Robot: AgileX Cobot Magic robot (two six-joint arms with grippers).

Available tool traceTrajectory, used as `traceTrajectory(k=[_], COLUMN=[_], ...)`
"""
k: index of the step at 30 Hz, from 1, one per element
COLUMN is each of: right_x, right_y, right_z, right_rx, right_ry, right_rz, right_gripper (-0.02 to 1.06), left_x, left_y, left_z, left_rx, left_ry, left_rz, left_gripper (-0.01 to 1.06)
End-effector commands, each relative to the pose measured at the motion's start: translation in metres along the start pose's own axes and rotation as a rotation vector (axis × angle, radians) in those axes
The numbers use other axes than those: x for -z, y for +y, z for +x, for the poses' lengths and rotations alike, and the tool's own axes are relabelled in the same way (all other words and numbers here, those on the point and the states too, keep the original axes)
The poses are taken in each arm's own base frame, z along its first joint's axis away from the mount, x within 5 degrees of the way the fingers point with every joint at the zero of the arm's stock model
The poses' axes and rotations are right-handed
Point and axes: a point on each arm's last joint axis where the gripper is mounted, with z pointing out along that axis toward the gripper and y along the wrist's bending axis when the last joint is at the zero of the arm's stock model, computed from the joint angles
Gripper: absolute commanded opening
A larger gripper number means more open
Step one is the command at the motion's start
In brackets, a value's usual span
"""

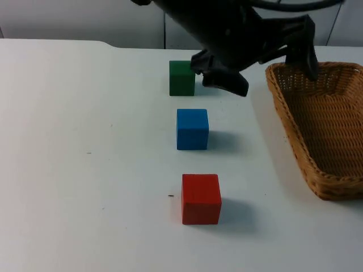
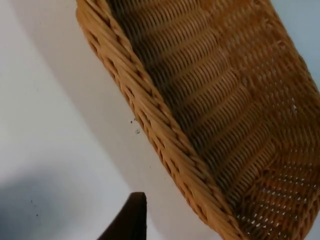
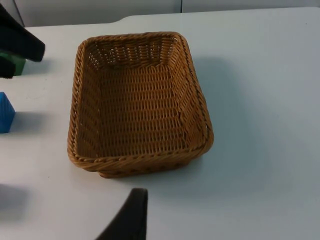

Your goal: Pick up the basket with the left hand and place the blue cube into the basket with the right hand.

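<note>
On the white table [image 1: 68, 170], wicker basket [image 1: 329, 124] at the right edge, unheld, left gripper [image 1: 266, 59] above its far left corner, fingers spread wide and empty, blue cube [image 1: 192, 129] mid-table between green cube [image 1: 181, 77] and red cube [image 1: 201, 198], right gripper open and empty.

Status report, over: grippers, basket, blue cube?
Left gripper open, above far rim of brown wicker basket, nothing held. Basket empty, on white table. Blue cube untouched between green cube and red cube.
</note>
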Motion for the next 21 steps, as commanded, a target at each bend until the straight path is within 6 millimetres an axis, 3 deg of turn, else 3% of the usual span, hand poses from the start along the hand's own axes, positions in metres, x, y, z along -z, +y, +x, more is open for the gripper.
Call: traceTrajectory(k=[1, 21], right_x=[-0.002, -0.002], right_y=[0.000, 0.000], right_z=[0.001, 0.001], right_rx=[-0.004, -0.004], right_ry=[0.001, 0.001], right_rz=[0.002, 0.002], right_gripper=[1.04, 1.04], left_x=[-0.009, -0.080], left_y=[-0.002, 0.002], left_z=[0.002, 0.024], left_rx=[0.009, 0.106], left_ry=[0.034, 0.131], left_rz=[0.000, -0.017], left_gripper=[1.02, 1.02])
